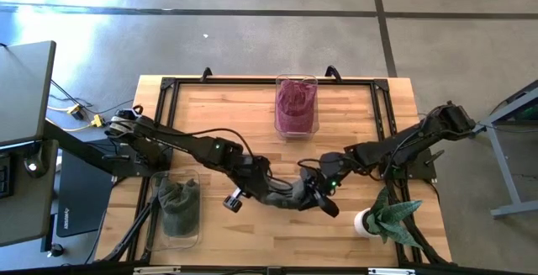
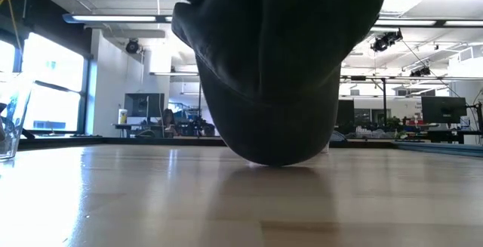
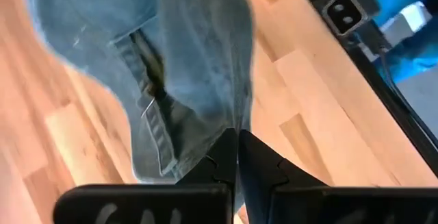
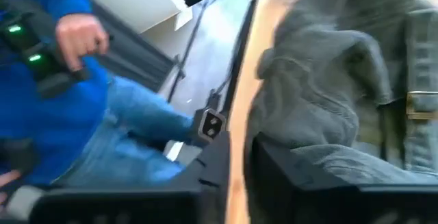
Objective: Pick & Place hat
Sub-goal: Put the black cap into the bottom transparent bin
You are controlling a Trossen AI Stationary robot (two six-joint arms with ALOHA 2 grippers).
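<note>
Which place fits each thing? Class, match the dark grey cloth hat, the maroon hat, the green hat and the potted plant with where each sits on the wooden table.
Things:
1. dark grey cloth hat
2. maroon cloth hat
3. dark green cloth hat
4. spiky green plant in a white pot

Places:
A. in the clear bin at the table's far edge
B. near the table's front right corner
C. between the two tools, mid-table
D. in the clear bin at front left

Pairs: 1-C, 2-A, 3-D, 4-B
</note>
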